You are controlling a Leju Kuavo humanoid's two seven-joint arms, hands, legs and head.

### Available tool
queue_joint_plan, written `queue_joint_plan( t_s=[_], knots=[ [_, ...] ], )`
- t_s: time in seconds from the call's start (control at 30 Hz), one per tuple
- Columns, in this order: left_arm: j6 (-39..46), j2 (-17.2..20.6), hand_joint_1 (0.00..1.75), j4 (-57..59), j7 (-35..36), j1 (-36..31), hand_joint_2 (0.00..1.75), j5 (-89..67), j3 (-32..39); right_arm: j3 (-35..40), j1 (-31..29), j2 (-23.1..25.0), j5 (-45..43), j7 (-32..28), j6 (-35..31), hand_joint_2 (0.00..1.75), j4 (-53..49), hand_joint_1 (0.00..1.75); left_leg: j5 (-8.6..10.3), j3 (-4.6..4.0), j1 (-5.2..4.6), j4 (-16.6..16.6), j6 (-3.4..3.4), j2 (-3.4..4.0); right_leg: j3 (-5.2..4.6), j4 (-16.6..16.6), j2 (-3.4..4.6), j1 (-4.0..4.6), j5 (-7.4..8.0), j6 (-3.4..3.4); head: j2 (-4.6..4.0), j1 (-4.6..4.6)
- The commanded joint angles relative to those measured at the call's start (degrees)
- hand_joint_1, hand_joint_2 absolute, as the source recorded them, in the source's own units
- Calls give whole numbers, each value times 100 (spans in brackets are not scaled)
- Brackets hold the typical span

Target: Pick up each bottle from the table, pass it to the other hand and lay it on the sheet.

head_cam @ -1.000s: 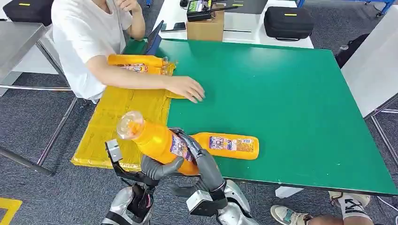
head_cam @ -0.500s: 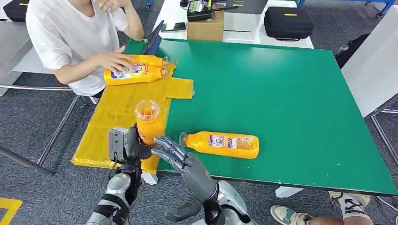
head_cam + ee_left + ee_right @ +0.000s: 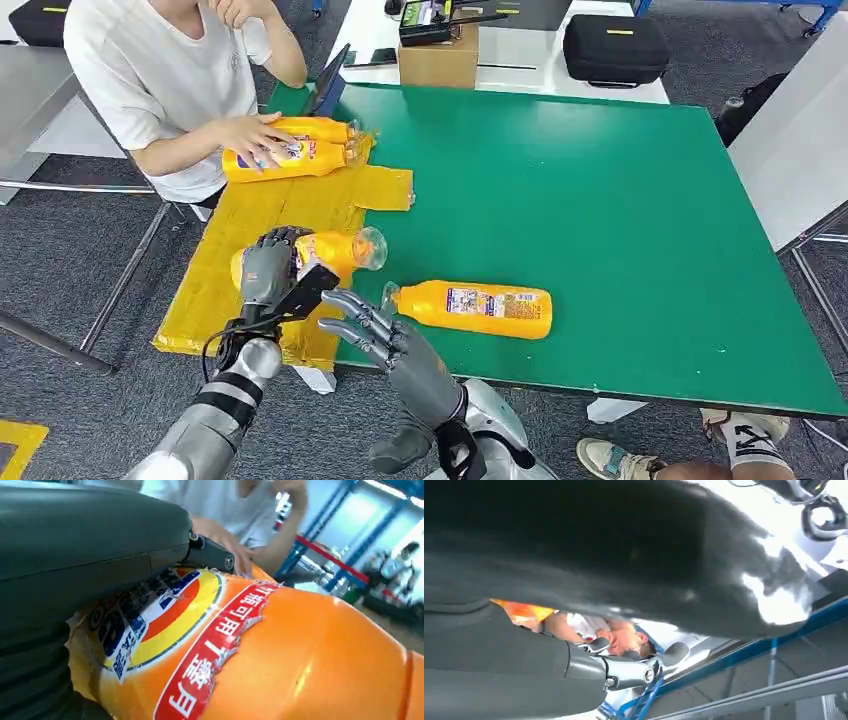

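One orange plastic bottle (image 3: 300,260) is grasped sideways by the left hand (image 3: 268,268) over the yellow sheet (image 3: 215,290), unreleased, while another orange bottle (image 3: 470,308) at three o'clock awaits the empty, spread-fingered right hand (image 3: 375,335) on the green tabletop (image 3: 600,220).

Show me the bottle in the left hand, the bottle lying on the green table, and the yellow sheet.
held bottle (image 3: 340,251), head view, clear neck
lying bottle (image 3: 480,306), head view, label
yellow sheet (image 3: 255,215), head view, bare middle
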Motion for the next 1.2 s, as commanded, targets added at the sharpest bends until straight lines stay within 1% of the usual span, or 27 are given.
queue_joint_plan(
  t_s=[0.03, 0.07, 0.17, 0.23, 0.27, 0.3, 0.33, 0.4, 0.43, 0.47, 0.5, 0.63, 0.67, 0.7, 0.73, 0.77, 0.8, 0.83, 0.9, 0.93, 1.03, 1.07, 1.1, 1.13, 1.2],
  knots=[
    [-546, 346, 175, 2264, 502, -1504, 175, -979, -644, 57, -338, -193, -373, -11, 165, 0, 182, 0, -4, 16, 6, 2, -6, -4, 21, 0, -10, 7, -3, -13, 0, 2],
    [-637, 318, 175, 2329, 540, -1566, 175, -965, -617, 42, -333, -182, -369, -11, 153, 0, 216, 0, -7, 24, 8, 3, -7, 0, 29, 1, -8, 10, -1, -24, 0, -2],
    [-800, 286, 175, 2468, 688, -1702, 175, -1083, -673, 47, -331, -178, -391, -11, 155, 0, 256, 0, -3, 15, 6, 2, -5, -3, 20, 1, -10, 7, 1, -21, 0, 2],
    [-800, 286, 175, 2468, 688, -1702, 175, -1083, -673, 47, -331, -178, -391, -11, 155, 0, 256, 0, -17, 42, 10, 3, -10, 5, 47, -1, -5, 13, -9, -28, 0, 2],
    [-889, 287, 175, 2547, 791, -1743, 175, -1183, -735, 50, -330, -181, -402, -11, 165, 0, 275, 0, -10, 28, 8, 2, -8, 9, 31, -1, 0, 10, -2, -24, 0, 0],
    [-1060, 287, 175, 2665, 946, -1819, 175, -1295, -797, 30, -336, -168, -404, -11, 166, 0, 321, 0, -16, 41, 9, 2, -10, 9, 45, 0, -2, 12, -8, -28, 0, 0],
    [-1165, 292, 175, 2730, 1036, -1865, 175, -1416, -882, 5, -332, -157, -428, -11, 183, 0, 353, 0, -6, 21, 5, 1, -7, 3, 25, -1, -5, 7, 0, -23, 0, 2],
    [-1319, 287, 175, 2843, 1331, -1931, 175, -1647, -1030, -39, -329, -144, -462, -11, 202, 0, 394, 0, -15, 38, 10, 6, -11, 3, 43, 2, -6, 13, -8, -30, 0, 0],
    [-1411, 265, 175, 2890, 1412, -1955, 175, -1708, -1066, -65, -320, -132, -494, -11, 235, 0, 423, 0, -5, 19, 4, 1, -7, 6, 21, -1, -1, 7, 2, -23, 0, 2],
    [-1504, 236, 175, 2917, 1481, -1965, 175, -1671, -1011, -84, -314, -124, -506, -11, 258, 0, 437, 0, -12, 32, 8, 5, -10, 8, 35, 1, 0, 11, -4, -28, 0, 0],
    [-1698, 184, 175, 2972, 1555, -1987, 175, -1564, -891, -98, -310, -114, -491, -11, 261, 0, 474, 0, -8, 25, 6, 2, -8, 4, 28, 0, -4, 9, -1, -25, 0, 0],
    [-1755, 147, 175, 2983, 1648, -2009, 175, -1565, -870, -107, -314, -95, -494, -11, 272, 0, 514, 0, -7, 25, 5, 0, -7, 9, 26, -2, 0, 8, 1, -23, 0, 0],
    [-1798, 157, 175, 3001, 1752, -2023, 175, -1631, -898, -105, -321, -87, -508, -11, 284, 0, 529, 0, -2, 15, 3, -2, -4, 5, 17, -3, -2, 5, 5, -20, 0, 2],
    [-1824, 160, 175, 3017, 1845, -2038, 175, -1669, -905, -118, -312, -72, -527, -11, 301, 0, 569, 0, -9, 34, 6, -2, -8, 8, 36, -4, -1, 9, -1, -25, 0, 0],
    [-1862, 153, 175, 3049, 1951, -2051, 175, -1684, -893, -135, -315, -49, -524, -11, 311, 0, 617, 0, -3, 16, 2, -1, -4, 9, 17, -2, 3, 4, 5, -20, 0, 0],
    [-1922, 135, 175, 3082, 2020, -2058, 175, -1655, -846, -151, -313, -32, -514, -11, 312, 0, 677, 0, -10, 32, 6, 0, -8, 13, 34, -3, 4, 9, -1, -25, 0, 0],
    [-1980, 110, 175, 3110, 2092, -2058, 175, -1637, -807, -176, -306, -18, -496, -11, 297, 0, 739, 0, -5, 22, 3, -1, -5, 10, 23, -2, 2, 5, 3, -21, 0, 0],
    [-1964, 93, 175, 3101, 2111, -2044, 175, -1618, -779, -189, -296, -23, -494, -11, 289, 0, 767, 0, -12, 38, 7, 1, -9, 12, 40, -2, 2, 10, -4, -26, 0, 2],
    [-1950, 83, 175, 3095, 2121, -2034, 175, -1603, -756, -200, -294, -15, -493, -11, 287, 0, 784, 0, -3, 22, 2, -4, -5, 9, 23, -4, 2, 4, 4, -21, 0, 0],
    [-1950, 83, 175, 3095, 2121, -2034, 175, -1603, -756, -200, -294, -15, -493, -11, 287, 0, 784, 0, -11, 38, 5, -3, -8, 14, 39, -4, 5, 8, -2, -25, 0, 2],
    [-1938, 38, 175, 3089, 2075, -1988, 175, -1618, -753, -243, -275, -24, -464, -11, 264, 0, 847, 0, -9, 35, 5, -3, -7, 13, 37, -6, 4, 8, 0, -25, 0, 0],
    [-1925, 11, 150, 3082, 2032, -1960, 175, -1610, -740, -268, -261, -22, -464, -11, 262, 0, 885, 0, -3, 25, 1, -5, -4, 9, 25, -5, 2, 4, 4, -21, 0, 0],
    [-1915, -20, 17, 3079, 2000, -1934, 175, -1600, -730, -278, -254, -30, -457, -11, 259, 0, 901, 0, -8, 35, 4, -4, -7, 12, 36, -5, 3, 6, 0, -24, 0, 0],
    [-1918, -45, 0, 3077, 1937, -1908, 175, -1590, -720, -292, -248, -29, -446, -11, 253, 0, 935, 0, -5, 32, 2, -7, -6, 10, 32, -7, 3, 4, 3, -22, 0, 0],
    [-2073, -108, 0, 3098, 1781, -1862, 175, -1496, -634, -313, -254, -22, -377, -11, 195, 0, 1019, 0, -6, 38, 3, -6, -6, 7, 41, -7, -1, 5, 0, -23, 0, 0]
  ],
)
